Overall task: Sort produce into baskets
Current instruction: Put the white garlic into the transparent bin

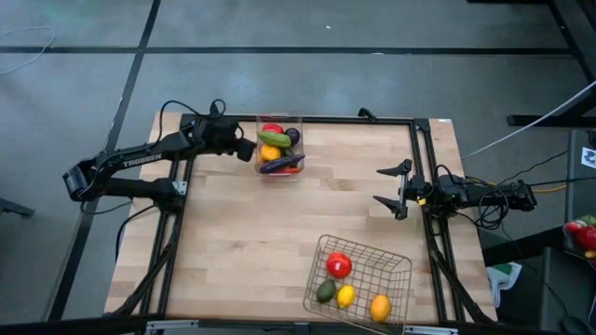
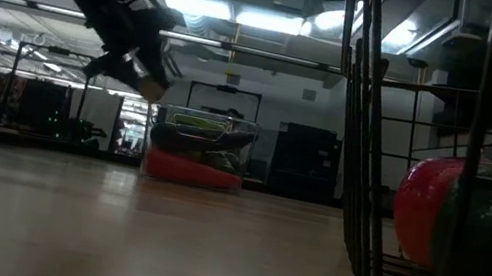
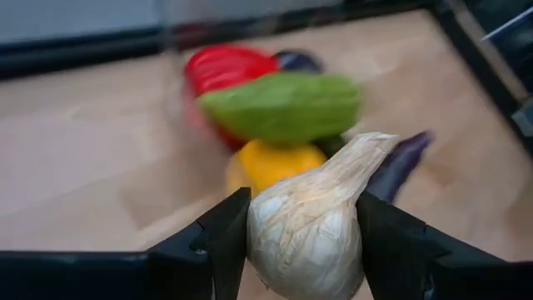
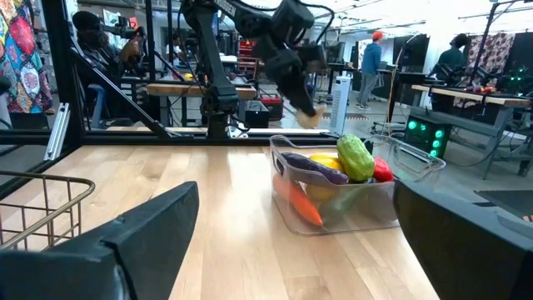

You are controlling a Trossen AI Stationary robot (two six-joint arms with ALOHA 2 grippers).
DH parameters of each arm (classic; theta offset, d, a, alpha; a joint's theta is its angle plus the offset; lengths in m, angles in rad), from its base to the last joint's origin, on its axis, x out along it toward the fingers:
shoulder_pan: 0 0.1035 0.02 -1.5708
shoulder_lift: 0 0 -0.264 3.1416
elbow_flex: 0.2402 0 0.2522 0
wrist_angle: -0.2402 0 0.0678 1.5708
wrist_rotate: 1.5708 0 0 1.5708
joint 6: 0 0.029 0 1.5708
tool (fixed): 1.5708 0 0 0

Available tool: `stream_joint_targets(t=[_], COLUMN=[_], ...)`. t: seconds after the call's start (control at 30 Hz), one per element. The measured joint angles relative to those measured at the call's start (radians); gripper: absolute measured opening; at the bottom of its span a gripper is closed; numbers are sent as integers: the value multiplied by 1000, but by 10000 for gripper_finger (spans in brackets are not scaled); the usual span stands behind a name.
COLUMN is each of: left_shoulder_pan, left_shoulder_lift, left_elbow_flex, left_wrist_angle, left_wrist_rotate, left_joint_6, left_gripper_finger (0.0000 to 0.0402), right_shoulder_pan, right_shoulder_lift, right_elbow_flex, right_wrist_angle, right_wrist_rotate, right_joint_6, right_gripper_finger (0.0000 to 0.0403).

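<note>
My left gripper [image 1: 244, 146] is shut on a white garlic bulb [image 3: 306, 223] just left of the clear plastic bin [image 1: 279, 147] at the table's far side, above table level. The bin holds red, green, yellow, orange and purple produce [image 3: 279, 104]. The wire-mesh basket [image 1: 358, 279] at the near right holds a red tomato [image 1: 338, 265], a green piece, a yellow lemon and an orange piece. My right gripper [image 1: 396, 189] is open and empty at the table's right side. My left gripper pinches the garlic bulb's round body [image 3: 258, 229] between its two fingers, one finger on each side. The bulb's pointed tip [image 3: 375, 143] points forward past the fingers toward the bin. The bulb is lifted clear of the table.
A dark frame [image 1: 419, 167] runs along the table's edges. Bare wood [image 1: 251, 242] lies between the bin and the basket. People and workbenches show in the room beyond the table.
</note>
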Motion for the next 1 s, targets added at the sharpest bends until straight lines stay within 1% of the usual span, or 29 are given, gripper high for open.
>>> stream_joint_targets(t=[0.13,0.33,0.53,0.77,0.9,1.0], left_shoulder_pan=[-34,-99,-164,-168,-162,-143], left_shoulder_lift=[0,3,71,156,159,155], left_elbow_flex=[0,0,0,0,0,0], left_wrist_angle=[93,173,254,274,276,279], left_wrist_rotate=[-3,-58,-88,-91,-86,-52], left_joint_6=[-1,28,75,87,140,149], left_gripper_finger=[188,188,188,195,212,230], right_shoulder_pan=[0,0,0,0,0,0], right_shoulder_lift=[0,0,0,0,0,0], right_elbow_flex=[0,0,0,0,0,0], right_wrist_angle=[0,0,0,0,0,0], right_wrist_rotate=[0,0,0,0,0,0], right_joint_6=[0,0,0,0,0,0], right_gripper_finger=[397,397,397,397,397,397])
